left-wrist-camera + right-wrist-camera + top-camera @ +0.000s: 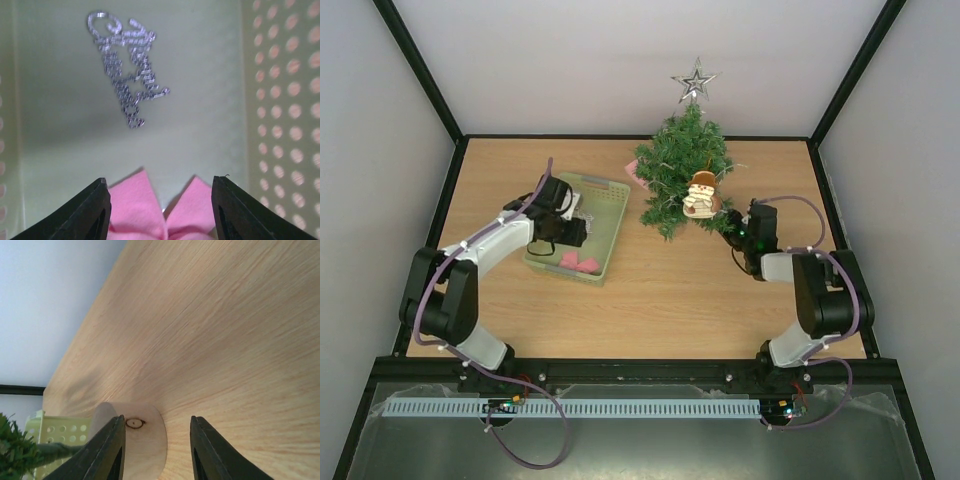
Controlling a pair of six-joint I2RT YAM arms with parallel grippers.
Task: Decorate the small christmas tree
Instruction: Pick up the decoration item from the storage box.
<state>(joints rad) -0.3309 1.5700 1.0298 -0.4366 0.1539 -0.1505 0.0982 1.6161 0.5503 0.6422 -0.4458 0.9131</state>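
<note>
Reaches into pale green basket (618, 222) with left gripper (558, 238); sits close beside small christmas tree (682, 165) with right gripper (735, 235).
Shows left jaws spread either side of pink bow (152, 212), possibly not touching it; silver glitter ornament (127, 67) lying beyond. Shows right jaws parted, pinching nothing, facing wooden disc (147, 440). Places tree upright at table's (660, 300) far middle, just right of basket, snowman ornament (701, 195) on it.

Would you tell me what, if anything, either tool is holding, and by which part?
Nothing is held: the left tool stands open astride the pink bow, the right tool open by the wooden disc.
</note>
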